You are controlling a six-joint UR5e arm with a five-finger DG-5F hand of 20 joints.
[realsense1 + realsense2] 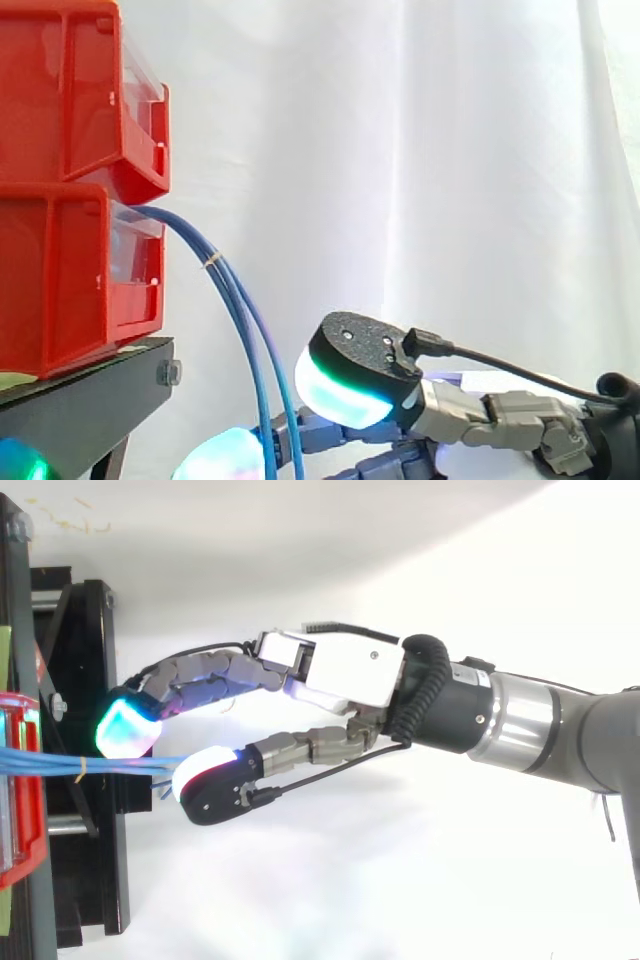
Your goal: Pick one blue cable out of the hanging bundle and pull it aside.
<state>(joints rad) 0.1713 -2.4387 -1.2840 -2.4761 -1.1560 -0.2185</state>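
**A:** How is the hand (350, 675) set?

**B:** Well open and holding nothing. The fingers are almost straight, with the thumb pad (345, 385) facing a glowing finger pad (127, 727). The blue cable bundle (243, 320) drops through the gap between them, just beside the thumb pad. I cannot tell if it touches.

**A:** How would 1 strand handle?

**B:** Light, limp and smooth-jacketed, I'd judge. It should follow a gentle pull, but it could slide off rounded pads or drag its neighbours along. I'd take it right at the pads, below the pale tie (212, 261), where the strands part. Above the tie they are bound together.

**A:** What does each view add?

**B:** The top view gives the width of the gap and the strands fanning toward the thumb pad. The side view gives the droop: the cables leave the lower red bin (60, 285), above and beyond the fingertips, then arch and hang.

**A:** And farther out?

**B:** The upper red bin (70, 90) is stacked on it, so 2 bins sit on the black stand (90, 400). The white curtain (450, 150) is behind.
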